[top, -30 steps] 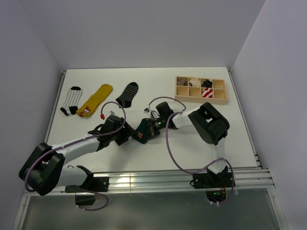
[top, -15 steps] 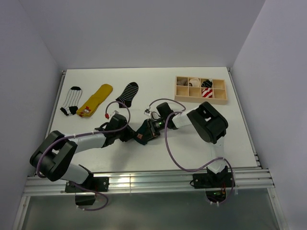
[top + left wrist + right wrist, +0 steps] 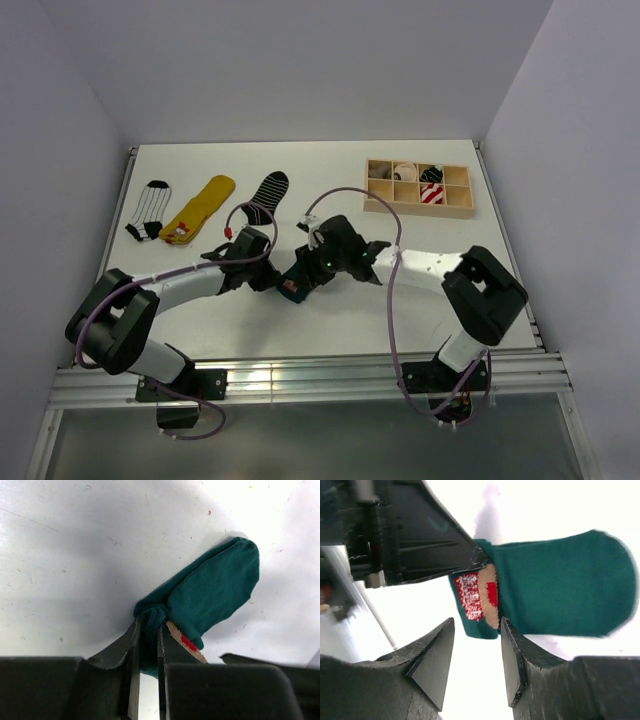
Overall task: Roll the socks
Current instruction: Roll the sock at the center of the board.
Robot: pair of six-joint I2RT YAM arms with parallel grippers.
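While left gripper (image 3: 149, 626) pinches green sock (image 3: 212, 590), right gripper (image 3: 477, 625) parted, white table (image 3: 330, 185), pale walls (image 3: 300, 70).

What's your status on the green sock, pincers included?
Left pincer shut on bunched edge of green sock. Right pincer open, facing its patch end. Sock partly folded on table. Other socks well apart.

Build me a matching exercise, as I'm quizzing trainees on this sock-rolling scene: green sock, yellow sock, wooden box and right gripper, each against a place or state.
Things:
1. green sock
2. yellow sock
3. wooden box
4. right gripper

Places or states:
A. far right side
B. jaws open
C. pinched by the left gripper
D. lying flat, far left side

Pairs: 1-C, 2-D, 3-A, 4-B.
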